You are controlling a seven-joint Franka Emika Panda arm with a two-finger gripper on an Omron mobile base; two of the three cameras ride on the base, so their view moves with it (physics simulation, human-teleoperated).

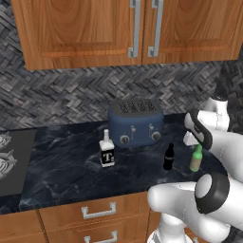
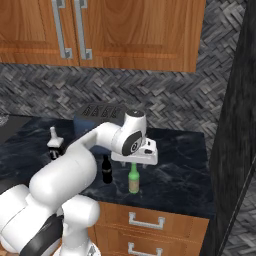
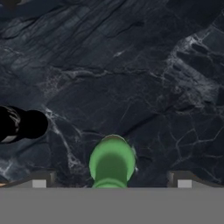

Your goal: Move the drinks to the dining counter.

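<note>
Three drinks stand on the black marble worktop (image 1: 61, 171). The squat white bottle with the "T" label (image 1: 107, 152) (image 2: 54, 145) is at the left, the slim black bottle (image 1: 168, 157) (image 2: 106, 170) (image 3: 19, 124) in the middle. The slim green bottle (image 1: 196, 159) (image 2: 133, 179) (image 3: 112, 162) is at the right. My gripper (image 1: 193, 142) (image 2: 134, 164) (image 3: 112, 181) hangs straight over the green bottle, pointing down. It is open, with one fingertip (image 3: 41, 179) on each side of the green cap and clear of it. The dining counter is out of view.
A blue toaster (image 1: 135, 122) (image 2: 100, 112) stands behind the bottles against the herringbone wall. A stove (image 1: 9, 161) lies at the left end. Wooden cabinets (image 1: 133, 28) hang overhead, drawers (image 1: 95, 211) sit below. A tall dark panel (image 2: 235, 125) bounds the right.
</note>
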